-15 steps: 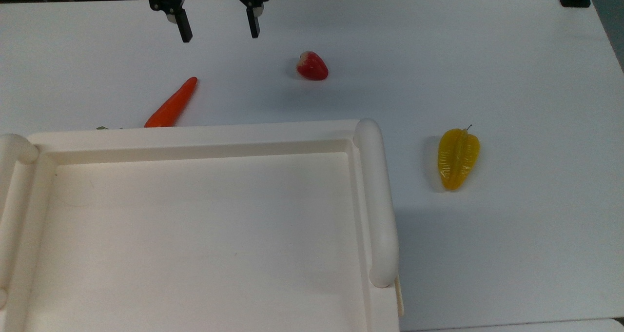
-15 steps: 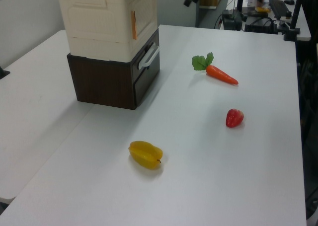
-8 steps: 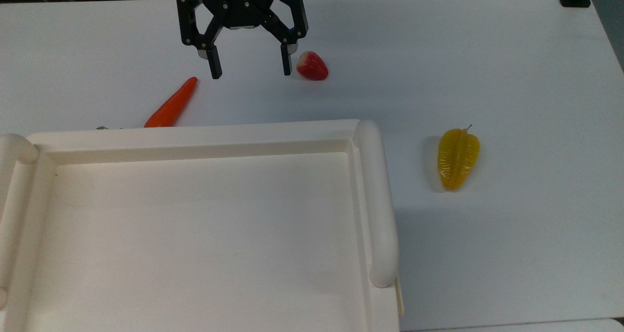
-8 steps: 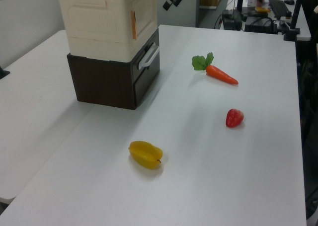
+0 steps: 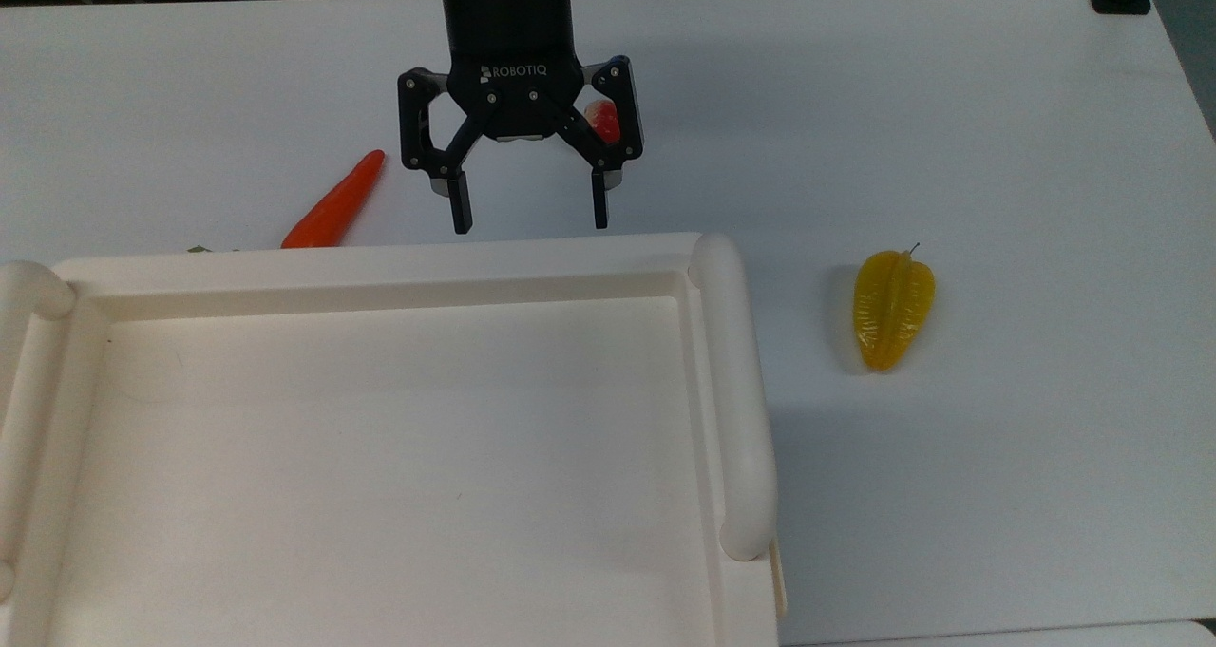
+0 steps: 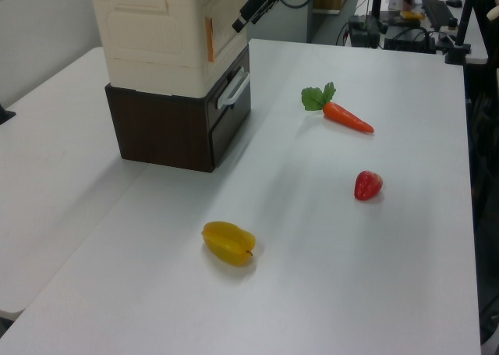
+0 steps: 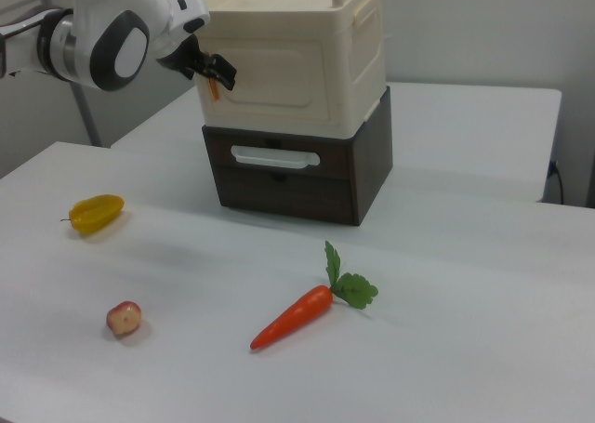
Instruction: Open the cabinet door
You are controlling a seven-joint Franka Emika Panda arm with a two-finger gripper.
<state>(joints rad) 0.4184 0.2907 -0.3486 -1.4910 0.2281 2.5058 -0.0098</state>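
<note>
Approach step: the gripper (image 5: 530, 212), fingers spread, hangs just beside the cabinet door (image 7: 271, 72); next it must reach the handle

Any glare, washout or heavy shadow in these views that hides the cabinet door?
Top view: the cream cabinet's recessed top is bright, low in contrast; soft shadow beside the yellow starfruit. Right view: the cream cabinet door is evenly lit, panel relief readable, black two-finger gripper at its edge. Left view: no glare.

White lettering "ROBOTIQ" stands on the black body of the end effector (image 5: 528, 212); nothing else legible.
</note>
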